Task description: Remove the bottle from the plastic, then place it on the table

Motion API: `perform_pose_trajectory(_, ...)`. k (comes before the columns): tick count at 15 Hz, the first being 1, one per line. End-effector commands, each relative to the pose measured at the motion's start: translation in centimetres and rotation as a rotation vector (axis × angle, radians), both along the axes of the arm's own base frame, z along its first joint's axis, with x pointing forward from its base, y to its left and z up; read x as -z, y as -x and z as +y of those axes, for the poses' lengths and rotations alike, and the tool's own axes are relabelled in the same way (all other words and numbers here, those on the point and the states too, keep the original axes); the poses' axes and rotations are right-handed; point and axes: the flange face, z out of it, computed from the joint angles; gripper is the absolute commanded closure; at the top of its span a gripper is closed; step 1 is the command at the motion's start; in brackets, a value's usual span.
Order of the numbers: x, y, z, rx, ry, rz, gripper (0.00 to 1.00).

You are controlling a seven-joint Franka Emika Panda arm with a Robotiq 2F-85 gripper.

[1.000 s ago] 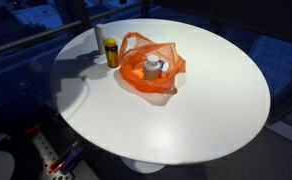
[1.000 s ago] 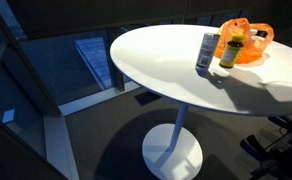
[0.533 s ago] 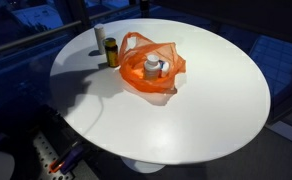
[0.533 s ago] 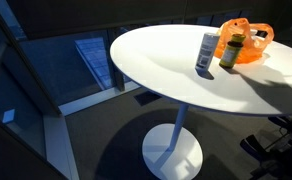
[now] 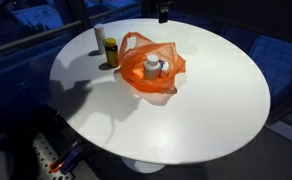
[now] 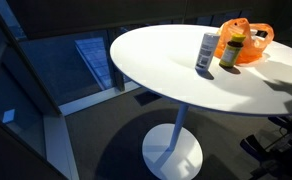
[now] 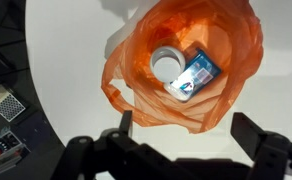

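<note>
An orange plastic bag [image 5: 151,68] lies on the round white table [image 5: 206,110]; it also shows in an exterior view [image 6: 248,40] and in the wrist view [image 7: 191,60]. Inside the open bag stands a bottle with a white cap [image 7: 168,65], also visible in an exterior view [image 5: 152,67], beside a blue and white packet [image 7: 195,77]. My gripper [image 7: 189,128] is open and empty, high above the bag, its fingers apart over the bag's near edge. In an exterior view the gripper [image 5: 163,12] shows only at the top edge.
A dark bottle with a yellow cap [image 5: 110,52] and a pale can [image 5: 97,38] stand on the table next to the bag; both also show in an exterior view, the bottle [image 6: 229,50] and the can [image 6: 206,52]. Clutter lies on the floor [image 7: 1,120].
My gripper has moved along the far side of the table to a place above the bag. Its shadow on the table has shifted. The bag and bottles have not moved.
</note>
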Motion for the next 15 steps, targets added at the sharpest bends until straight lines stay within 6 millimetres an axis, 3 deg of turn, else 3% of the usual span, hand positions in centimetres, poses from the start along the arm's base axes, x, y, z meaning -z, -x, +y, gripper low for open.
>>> perform_pose_trajectory(1,0.4,0.3,-0.8,0.038,0.025,-0.040,0.00)
perform_pose_trajectory(9,0.7,0.1,-0.5,0.016,0.005,-0.012,0.00)
perform_pose_trajectory(15,3.8,-0.5,-1.7,0.054,0.016,0.003,0.00)
